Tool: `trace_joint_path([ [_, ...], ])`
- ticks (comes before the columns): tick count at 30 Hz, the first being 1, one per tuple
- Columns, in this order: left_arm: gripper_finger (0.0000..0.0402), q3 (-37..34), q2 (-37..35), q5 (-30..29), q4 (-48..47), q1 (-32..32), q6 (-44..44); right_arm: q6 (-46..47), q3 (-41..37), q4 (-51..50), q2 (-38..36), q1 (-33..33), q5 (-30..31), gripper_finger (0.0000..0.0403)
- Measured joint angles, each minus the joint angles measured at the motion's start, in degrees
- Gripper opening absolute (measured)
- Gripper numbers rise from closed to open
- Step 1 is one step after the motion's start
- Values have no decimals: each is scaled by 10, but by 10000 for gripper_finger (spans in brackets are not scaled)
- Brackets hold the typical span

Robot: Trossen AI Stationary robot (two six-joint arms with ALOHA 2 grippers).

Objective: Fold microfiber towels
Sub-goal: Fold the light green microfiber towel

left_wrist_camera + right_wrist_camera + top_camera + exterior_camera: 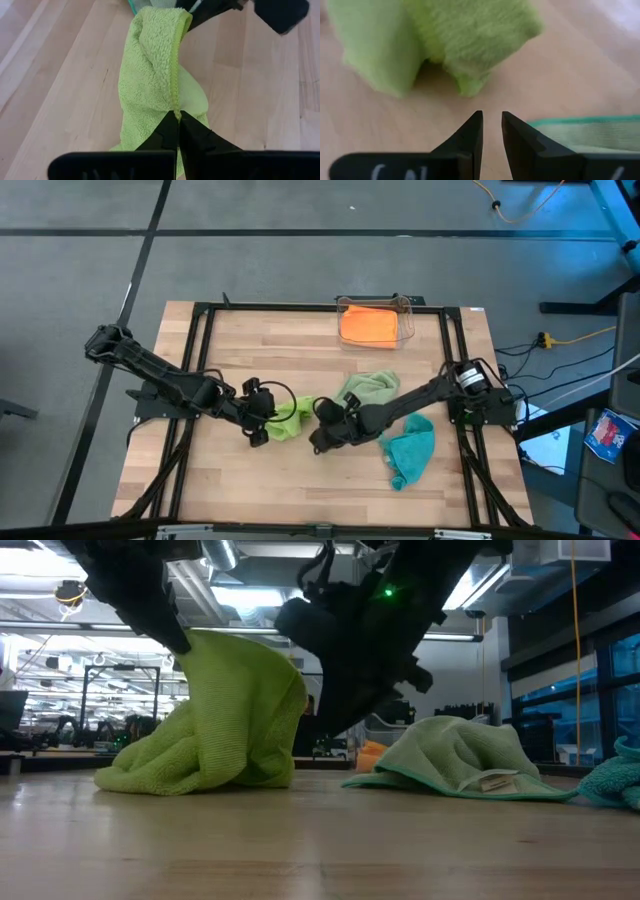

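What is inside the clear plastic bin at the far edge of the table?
The clear plastic bin holds the orange towel, which lies flat and fills most of its floor. Whether anything lies under that towel cannot be seen; the cloth covers it.

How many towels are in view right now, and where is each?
4. Orange towel lies in the clear bin; lime green towel is pinched by the left gripper; sage towel at table centre; teal towel nearer the right arm's side.
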Motion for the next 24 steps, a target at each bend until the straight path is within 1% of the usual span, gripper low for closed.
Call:
trace_joint_path([
  [3,0,0,0,0,0,0,0,-22,0,14,0,-9,-24,75],
  [6,0,0,0,0,0,0,0,-21,0,16,0,-20,-21,76],
  [9,0,0,0,0,0,0,0,-17,0,16,0,-29,-19,92],
  [12,0,0,0,0,0,0,0,1,0,16,1,-35,-28,128],
  [15,0,0,0,0,-1,0,0,9,-8,29,1,-38,-25,176],
  [19,0,0,0,0,-2,0,0,-14,-27,71,2,-38,-26,233],
  [21,0,0,0,0,-2,0,0,-42,-37,97,2,-38,-37,250],
  [24,0,0,0,0,-2,0,0,-77,-54,137,2,-38,-45,258],
])
